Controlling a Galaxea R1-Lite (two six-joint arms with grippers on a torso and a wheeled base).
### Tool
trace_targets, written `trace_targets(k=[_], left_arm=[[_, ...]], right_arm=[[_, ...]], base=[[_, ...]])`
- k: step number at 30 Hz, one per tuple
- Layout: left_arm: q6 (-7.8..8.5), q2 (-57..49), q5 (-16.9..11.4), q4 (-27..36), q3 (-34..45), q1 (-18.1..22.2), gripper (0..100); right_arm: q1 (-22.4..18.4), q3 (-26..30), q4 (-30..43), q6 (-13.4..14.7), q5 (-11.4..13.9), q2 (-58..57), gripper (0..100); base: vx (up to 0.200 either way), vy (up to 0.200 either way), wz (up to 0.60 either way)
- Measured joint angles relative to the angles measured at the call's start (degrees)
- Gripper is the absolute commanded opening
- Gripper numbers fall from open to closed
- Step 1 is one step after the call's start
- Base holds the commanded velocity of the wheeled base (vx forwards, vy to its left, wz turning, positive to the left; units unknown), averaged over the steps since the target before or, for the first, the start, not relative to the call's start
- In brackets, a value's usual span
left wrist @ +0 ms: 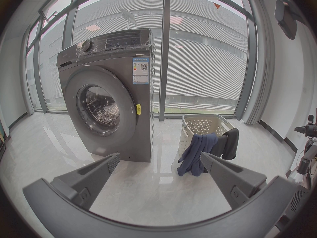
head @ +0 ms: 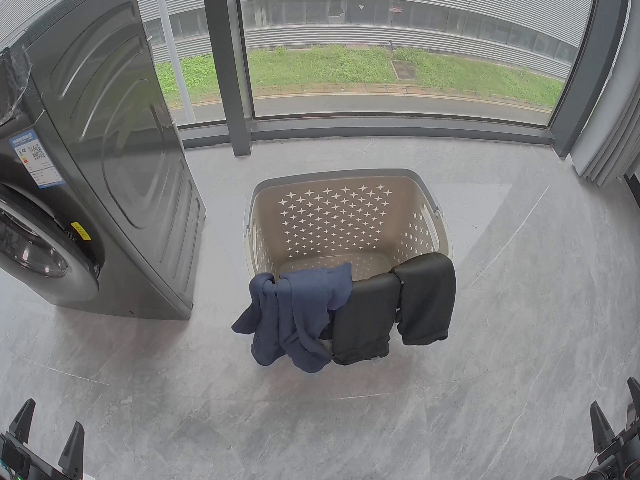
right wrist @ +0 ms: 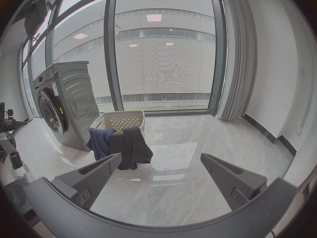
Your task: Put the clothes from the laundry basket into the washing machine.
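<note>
The left gripper (left wrist: 159, 156) was held low over a pale grey, marble-patterned floor (head: 520, 268), its two fingers spread wide with nothing between them. The right gripper (right wrist: 159, 156) was held just as low, well apart from the left one, its fingers likewise spread and empty. Well ahead of both grippers, about midway between them, a beige laundry basket (head: 347, 178) pierced with star-shaped holes was set on the floor. Three garments were draped over the basket rim nearest the grippers, each hanging partly down the outer wall. A blue garment (head: 297, 315) was on the left gripper's side, a charcoal garment (head: 365, 318) was touching it in the middle, and a black garment (head: 427, 295) was on the right gripper's side. A dark grey washing machine (head: 113, 135) was placed ahead of the left gripper, farther out to its left than the basket and apart from it. Beyond the basket a tall window (head: 400, 35) was seen, and a grey curtain (head: 610, 141) was hung far ahead of the right gripper.
</note>
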Motion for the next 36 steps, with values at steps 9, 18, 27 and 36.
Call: trace_targets(k=[9,18,27,36], left_arm=[[0.00,0.0,0.0,0.0,0.0,0.0,100],[0.00,0.0,0.0,0.0,0.0,0.0,100],[0.00,0.0,0.0,0.0,0.0,0.0,100],[-0.02,0.0,0.0,0.0,0.0,0.0,100]], right_arm=[[0.0,0.0,0.0,0.0,0.0,0.0,100],[0.0,0.0,0.0,0.0,0.0,0.0,100],[0.0,0.0,0.0,0.0,0.0,0.0,100],[0.0,0.0,0.0,0.0,0.0,0.0,100]], base=[[0.000,-0.022,0.00],[0.000,-0.044,0.00],[0.022,0.000,0.00],[0.178,0.000,0.00]])
